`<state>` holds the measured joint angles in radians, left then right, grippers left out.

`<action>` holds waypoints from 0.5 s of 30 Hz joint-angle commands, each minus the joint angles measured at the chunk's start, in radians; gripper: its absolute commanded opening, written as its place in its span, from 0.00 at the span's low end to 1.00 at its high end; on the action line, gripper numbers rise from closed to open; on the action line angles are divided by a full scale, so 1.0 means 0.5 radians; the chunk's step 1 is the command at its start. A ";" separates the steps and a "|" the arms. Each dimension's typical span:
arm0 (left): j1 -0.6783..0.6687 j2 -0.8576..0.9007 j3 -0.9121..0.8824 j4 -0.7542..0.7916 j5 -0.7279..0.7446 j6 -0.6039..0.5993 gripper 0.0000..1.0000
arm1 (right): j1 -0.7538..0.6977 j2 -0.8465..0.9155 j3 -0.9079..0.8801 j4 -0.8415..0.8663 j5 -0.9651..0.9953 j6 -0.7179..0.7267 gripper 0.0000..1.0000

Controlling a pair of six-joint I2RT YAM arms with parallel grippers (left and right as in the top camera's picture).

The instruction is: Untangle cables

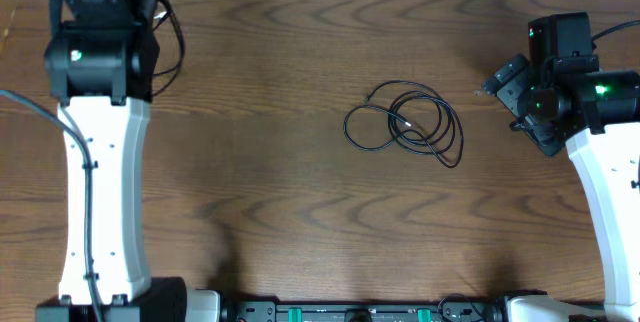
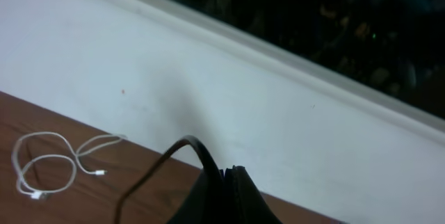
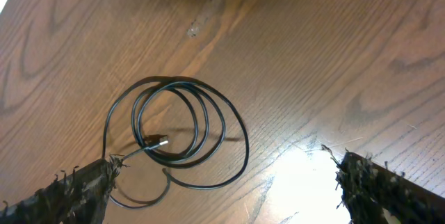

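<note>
Nothing grabbed on the right yet: my right tool (image 3: 226, 165) hung wide open near the coiled black cable (image 1: 405, 124) on the counter (image 1: 300, 212) (left tool (image 2: 229, 190) pinched closed on a thin black cable, near the white cable (image 2: 45, 172)); next I'd need a loose end

Dark wood-grain table (image 1: 300, 212) under indoor light.
Brown streaked grain across the whole top, with a bright patch of glare (image 3: 299, 175) low in the right wrist view. Beyond the far edge, a plain white surface (image 2: 208, 78) ending in a pale ledge (image 2: 278, 50). Past that, a dark speckled area (image 2: 334, 15), too blurred to identify.
</note>
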<state>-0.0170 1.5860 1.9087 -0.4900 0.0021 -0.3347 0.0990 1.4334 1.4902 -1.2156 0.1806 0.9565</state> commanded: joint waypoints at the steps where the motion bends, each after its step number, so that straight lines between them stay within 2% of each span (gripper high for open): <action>1: 0.000 0.040 0.034 0.073 0.190 0.047 0.07 | 0.002 0.014 -0.015 -0.008 0.037 -0.023 0.99; 9: 0.000 0.092 0.034 0.137 0.401 0.024 0.07 | 0.002 0.014 -0.015 -0.008 0.038 -0.023 0.99; 15: 0.081 0.207 0.022 0.092 0.393 0.025 0.07 | 0.002 0.014 -0.015 -0.015 0.039 -0.024 0.99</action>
<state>-0.0116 1.6409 1.9087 -0.4393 0.1787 -0.3321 0.0990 1.4334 1.4899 -1.2160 0.1806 0.9565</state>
